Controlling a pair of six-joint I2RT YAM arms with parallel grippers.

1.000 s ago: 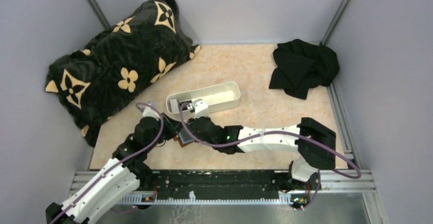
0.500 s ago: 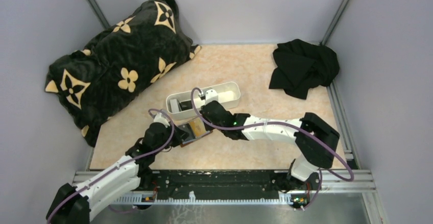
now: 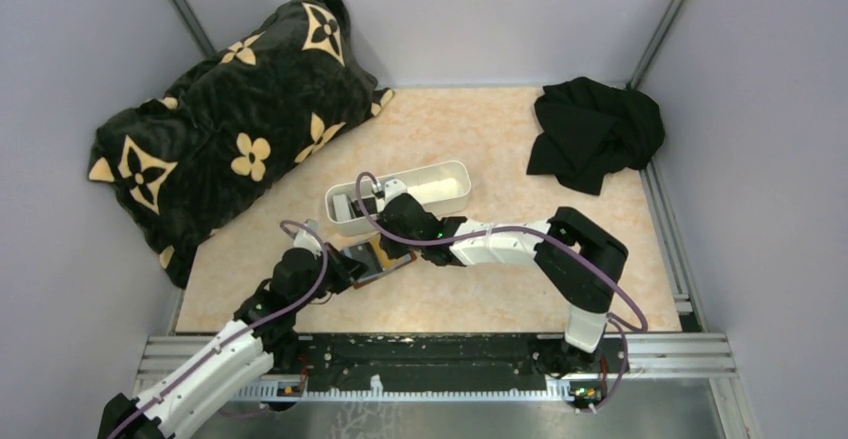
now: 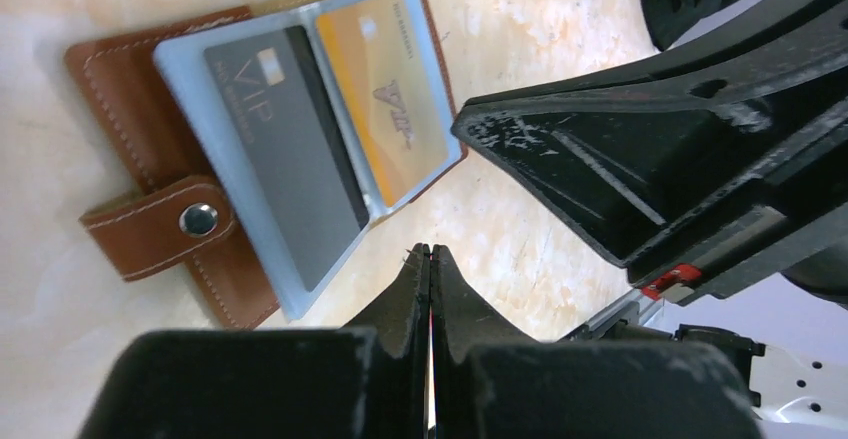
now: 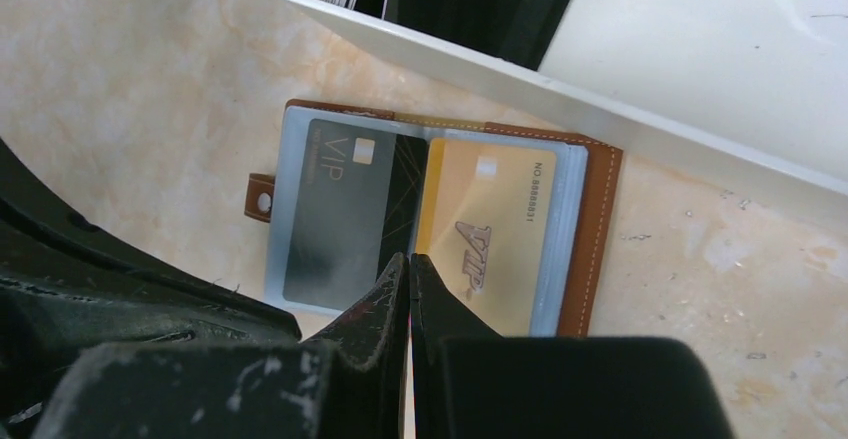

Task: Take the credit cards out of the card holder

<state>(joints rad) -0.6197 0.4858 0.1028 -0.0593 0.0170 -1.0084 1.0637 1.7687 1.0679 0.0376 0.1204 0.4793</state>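
Card holder [image 5: 600, 229] lies open, flat, just beside white tray [image 5: 500, 74], credit cards [image 5: 340, 209] in its pockets; right gripper [image 5: 409, 257] tips over the fold, left gripper [image 4: 430, 251] just off its edge, both pinched shut and empty, so right's nearer.

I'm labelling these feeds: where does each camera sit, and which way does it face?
Top external: above and behind the robot, looking down on the table; left arm and right arm show.
Left wrist: on the left arm, looking past its shut left hand at the open card holder.
Right wrist: on the right arm, looking past its shut right hand at the card holder and white tray.
Shared: both wrist views show the dark card and gold card.
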